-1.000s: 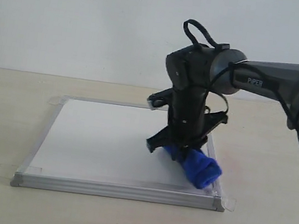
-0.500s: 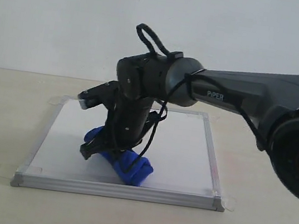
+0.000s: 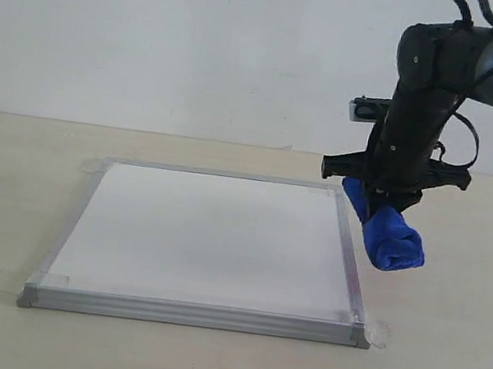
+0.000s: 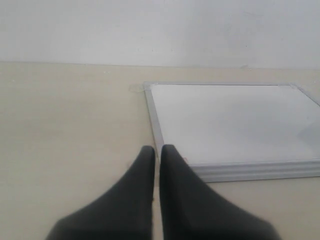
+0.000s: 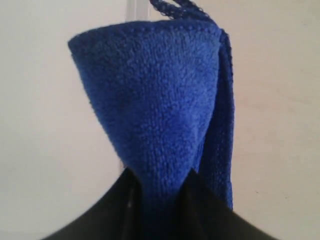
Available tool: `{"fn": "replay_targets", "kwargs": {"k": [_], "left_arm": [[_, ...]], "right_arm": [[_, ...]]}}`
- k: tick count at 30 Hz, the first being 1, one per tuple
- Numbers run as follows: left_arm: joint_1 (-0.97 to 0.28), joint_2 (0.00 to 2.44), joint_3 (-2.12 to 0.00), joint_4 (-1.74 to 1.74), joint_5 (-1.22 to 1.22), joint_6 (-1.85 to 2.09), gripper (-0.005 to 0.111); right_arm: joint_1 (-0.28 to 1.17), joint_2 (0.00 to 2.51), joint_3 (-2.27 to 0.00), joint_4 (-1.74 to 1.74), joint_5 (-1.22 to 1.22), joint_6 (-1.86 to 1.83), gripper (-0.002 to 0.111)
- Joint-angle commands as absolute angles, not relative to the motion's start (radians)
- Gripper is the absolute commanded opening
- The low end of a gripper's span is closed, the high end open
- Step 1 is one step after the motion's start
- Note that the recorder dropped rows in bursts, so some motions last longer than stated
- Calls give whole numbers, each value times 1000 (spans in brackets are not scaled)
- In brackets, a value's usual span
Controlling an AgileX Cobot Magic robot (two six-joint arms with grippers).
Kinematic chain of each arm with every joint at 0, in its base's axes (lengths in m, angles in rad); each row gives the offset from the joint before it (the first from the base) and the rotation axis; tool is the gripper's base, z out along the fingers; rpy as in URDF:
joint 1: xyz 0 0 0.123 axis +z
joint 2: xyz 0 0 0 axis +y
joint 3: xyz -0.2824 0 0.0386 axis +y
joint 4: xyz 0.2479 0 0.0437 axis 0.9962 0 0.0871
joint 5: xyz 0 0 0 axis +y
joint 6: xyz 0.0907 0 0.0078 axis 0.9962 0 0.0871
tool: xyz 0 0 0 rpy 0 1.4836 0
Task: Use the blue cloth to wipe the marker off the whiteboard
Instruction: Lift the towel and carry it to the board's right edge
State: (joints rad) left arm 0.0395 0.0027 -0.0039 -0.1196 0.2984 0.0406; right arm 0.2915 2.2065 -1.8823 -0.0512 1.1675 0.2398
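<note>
Now, cloth [image 3: 391, 241] held off the board [image 3: 202, 234].
The right gripper [image 3: 382, 209] pinches it by the right edge; the left gripper [image 4: 156, 155], closed and empty, sits near a corner.

On my exterior feed the blue cloth [image 3: 393, 242] reads solid royal blue with a fuzzy nap, at three o'clock from the whiteboard [image 3: 202, 234]. That board's face shows me plain white inside a silver-grey frame [image 3: 195, 314]. The right gripper [image 5: 161, 177] and its arm [image 3: 450, 62] look matte black; the left gripper [image 4: 158, 150] is black as well. I see the table [image 3: 4, 195] as pale beige, the wall [image 3: 158, 32] off-white.
</note>
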Motion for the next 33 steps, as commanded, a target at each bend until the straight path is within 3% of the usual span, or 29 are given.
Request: {"fn": "replay_targets", "kwargs": {"k": [1,33], "left_arm": [[40,0,0,-115,300,45,4],[40,0,0,-115,300,45,4]], "right_arm": [[261,2196,-1887,-47,1195,271,0],[231,2300,-1885,13,1152,255,0]]}}
